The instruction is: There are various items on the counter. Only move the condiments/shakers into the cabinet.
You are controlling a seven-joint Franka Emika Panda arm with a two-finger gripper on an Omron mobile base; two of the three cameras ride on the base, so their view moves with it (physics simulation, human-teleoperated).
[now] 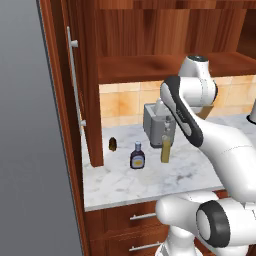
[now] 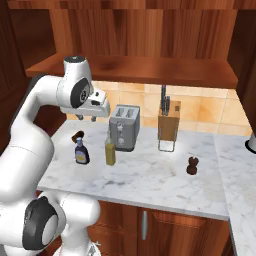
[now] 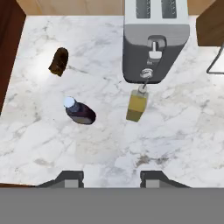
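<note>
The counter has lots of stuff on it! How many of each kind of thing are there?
Bottles: 2, the oil bottle and the dark bottle with a blue cap
Pepper mills: 1
Toasters: 1
Knife blocks: 1
Small brown lumps: 1
White things with a black base: 1, partly in view
Total: 7 things on the counter

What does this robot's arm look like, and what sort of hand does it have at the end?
The arm is made of smooth, rounded glossy white segments linked by dark grey to black joint rings and caps. One segment carries a long dark stripe along its side. No loose cables show. The hand ends in two small, dark grey, blocky fingers set side by side, seen from the camera on it.
</note>
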